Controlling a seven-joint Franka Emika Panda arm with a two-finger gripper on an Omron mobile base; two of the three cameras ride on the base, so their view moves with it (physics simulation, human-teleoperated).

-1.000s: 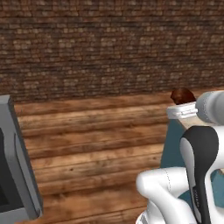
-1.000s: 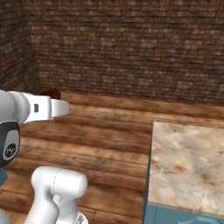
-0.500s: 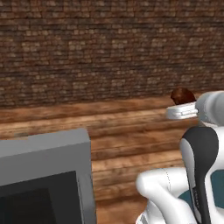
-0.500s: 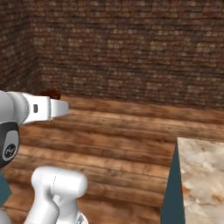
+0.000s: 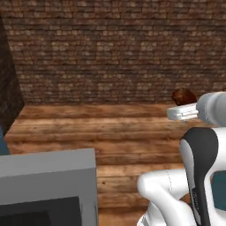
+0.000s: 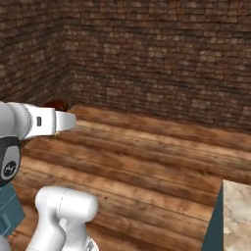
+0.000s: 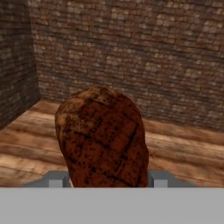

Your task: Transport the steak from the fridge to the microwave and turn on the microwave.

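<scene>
In the hand view the rounded, dark reddish-brown, char-marked steak fills the lower centre, clamped between the two grey finger tips of the gripper at its left and right. In the left base view a flat grey box corner sits at lower left, and the meat shows at centre right beyond the white hand. Behind lie the wooden plank floor and the dark brick wall across the top.

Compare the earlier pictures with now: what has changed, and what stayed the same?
The base has turned, so the whole scene shifted: a grey appliance slid into the left base view, the counter toward the right edge. The gripper still holds the steak, arm pose unchanged.
</scene>
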